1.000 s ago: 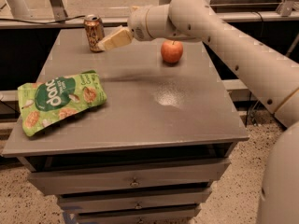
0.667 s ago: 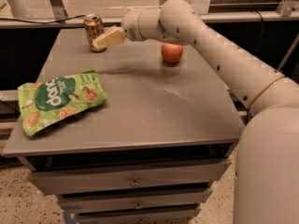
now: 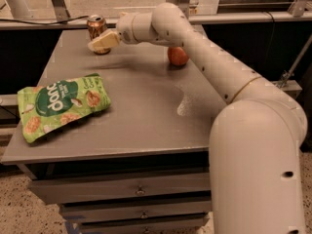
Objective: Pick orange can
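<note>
The orange can (image 3: 96,26) stands upright at the far left corner of the grey table (image 3: 141,111). It has an orange-copper body and a silver top. My gripper (image 3: 101,42) reaches in from the right on the long white arm (image 3: 204,57). Its cream tip lies just in front of the can's lower part. I cannot tell whether it touches the can.
A round red-orange apple (image 3: 178,56) sits at the far right of the table, partly behind the arm. A green snack bag (image 3: 61,104) lies flat near the left front. Drawers (image 3: 136,189) sit below the tabletop. A railing runs behind the table.
The arm has swung left and the gripper has come closer to the can, now overlapping its lower part. The can, apple and bag have not moved.
</note>
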Controlling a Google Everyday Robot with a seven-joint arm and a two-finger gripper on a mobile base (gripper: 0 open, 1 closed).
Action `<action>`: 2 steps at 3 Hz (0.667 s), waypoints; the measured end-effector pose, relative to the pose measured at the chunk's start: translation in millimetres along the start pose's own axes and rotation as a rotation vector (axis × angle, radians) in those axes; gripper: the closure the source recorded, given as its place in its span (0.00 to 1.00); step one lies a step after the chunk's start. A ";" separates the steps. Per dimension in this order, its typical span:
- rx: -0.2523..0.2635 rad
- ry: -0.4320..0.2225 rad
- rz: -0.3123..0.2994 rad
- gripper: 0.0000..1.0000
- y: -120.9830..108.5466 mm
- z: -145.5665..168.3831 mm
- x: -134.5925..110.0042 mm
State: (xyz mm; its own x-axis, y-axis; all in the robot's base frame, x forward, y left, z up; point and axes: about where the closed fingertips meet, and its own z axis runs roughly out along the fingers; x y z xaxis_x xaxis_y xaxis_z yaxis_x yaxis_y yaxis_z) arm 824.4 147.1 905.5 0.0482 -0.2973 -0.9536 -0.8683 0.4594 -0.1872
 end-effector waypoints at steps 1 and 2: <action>-0.020 0.005 0.019 0.00 3.4 22.8 2.1; -0.048 0.012 0.035 0.18 11.6 40.1 3.1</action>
State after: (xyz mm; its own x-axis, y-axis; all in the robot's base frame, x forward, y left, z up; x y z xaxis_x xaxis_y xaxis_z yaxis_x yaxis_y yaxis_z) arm 834.3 185.1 891.0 0.0120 -0.2920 -0.9563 -0.8921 0.4289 -0.1421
